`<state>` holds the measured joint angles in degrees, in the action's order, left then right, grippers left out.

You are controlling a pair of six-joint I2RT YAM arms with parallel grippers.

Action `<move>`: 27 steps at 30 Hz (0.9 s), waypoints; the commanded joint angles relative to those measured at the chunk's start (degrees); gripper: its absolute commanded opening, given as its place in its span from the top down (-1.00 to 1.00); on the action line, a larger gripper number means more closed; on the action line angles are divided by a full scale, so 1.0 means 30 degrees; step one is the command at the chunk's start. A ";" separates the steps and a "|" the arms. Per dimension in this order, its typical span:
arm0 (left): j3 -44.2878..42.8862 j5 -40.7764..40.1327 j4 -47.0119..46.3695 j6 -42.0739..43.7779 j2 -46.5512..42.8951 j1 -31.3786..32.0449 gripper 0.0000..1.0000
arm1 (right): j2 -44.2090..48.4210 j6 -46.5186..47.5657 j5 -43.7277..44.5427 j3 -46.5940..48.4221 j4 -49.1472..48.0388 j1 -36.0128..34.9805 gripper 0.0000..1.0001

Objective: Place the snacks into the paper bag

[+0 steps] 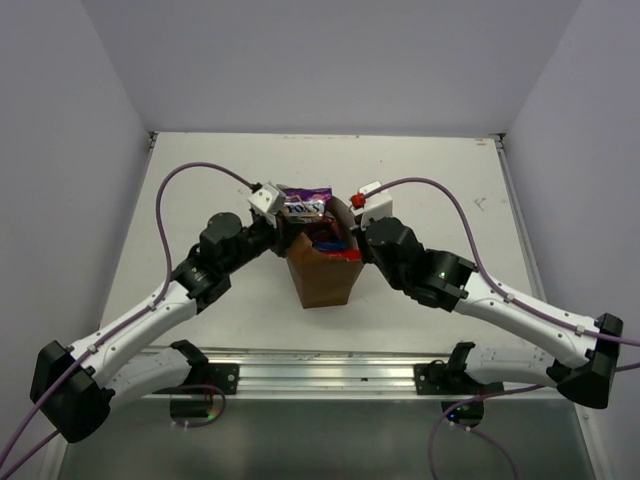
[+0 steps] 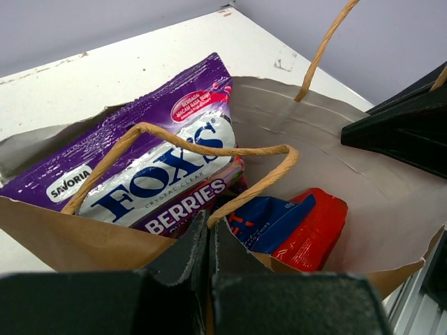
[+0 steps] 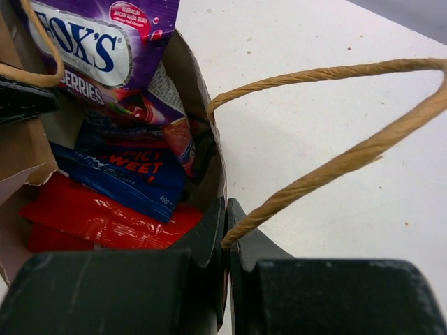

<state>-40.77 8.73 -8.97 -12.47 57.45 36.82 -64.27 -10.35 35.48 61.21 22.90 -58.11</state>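
Note:
The brown paper bag point(image 1: 322, 282) stands upright in the middle of the table. The purple Fox's packet point(image 1: 303, 204) sticks out of its top and leans on the far wall point(image 2: 150, 171) point(image 3: 98, 42). A blue packet point(image 2: 269, 222) point(image 3: 126, 171) lies deeper inside, on top of a red packet point(image 2: 316, 230) point(image 3: 98, 220). I cannot tell a second red packet apart. My left gripper point(image 1: 278, 224) point(image 2: 209, 227) is shut on the bag's left rim. My right gripper point(image 1: 352, 226) point(image 3: 227, 218) is shut on the right rim, at the foot of a string handle point(image 3: 335, 118).
The bag's other string handle point(image 2: 209, 148) loops across the opening over the Fox's packet. White table point(image 1: 440, 190) lies around the bag, with grey walls on three sides. A metal rail point(image 1: 320, 372) runs along the near edge.

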 commanded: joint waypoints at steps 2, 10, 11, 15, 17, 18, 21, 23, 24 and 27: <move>-0.0735 -0.0596 -0.0671 0.0026 0.0244 0.0266 1.00 | 0.1031 -0.0154 0.1852 0.0045 0.0452 0.0033 1.00; -0.1290 -0.1677 0.0000 0.0172 -0.0194 0.0940 1.00 | 0.1267 -0.0095 0.1913 -0.0187 0.0455 0.0033 1.00; -0.1407 -0.1912 0.0234 0.0288 -0.0630 0.1056 1.00 | 0.1238 0.0021 0.1796 -0.0305 0.0019 0.0033 1.00; -0.2257 -0.3988 0.1496 0.0815 -0.1950 0.1291 0.74 | 0.0888 0.0899 0.1035 -0.0628 -0.1856 0.0091 -0.18; -0.2840 -0.4403 0.1555 0.1282 -0.2768 0.1321 0.49 | 0.0478 0.1658 0.0771 -0.0161 -0.2766 0.0179 -0.98; -0.3047 -0.4550 0.1468 0.1488 -0.2976 0.1350 0.23 | 0.0331 0.1895 0.0740 0.0073 -0.2971 0.0266 -0.98; -0.4247 -0.4901 0.1788 0.1929 -0.3476 0.1351 -0.07 | -0.0109 0.2511 0.0623 0.1244 -0.3383 0.0297 -0.98; -0.5182 -0.4961 0.2575 0.1988 -0.3622 0.1379 -0.11 | 0.0240 0.2803 0.0798 0.1860 -0.3559 0.0297 -0.98; -0.5391 -0.5077 0.2784 0.1901 -0.3739 0.1380 -0.12 | 0.0416 0.2863 0.0828 0.2094 -0.3501 0.0297 -0.98; -0.5336 -0.6998 0.2903 0.1550 -0.5026 0.1379 -0.13 | 0.1499 0.3040 0.1821 0.2740 -0.3034 0.0297 -0.98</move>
<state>-55.22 -5.52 -1.91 -8.12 45.30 40.60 -63.81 -3.18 38.15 65.52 16.60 -57.36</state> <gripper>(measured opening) 0.561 0.987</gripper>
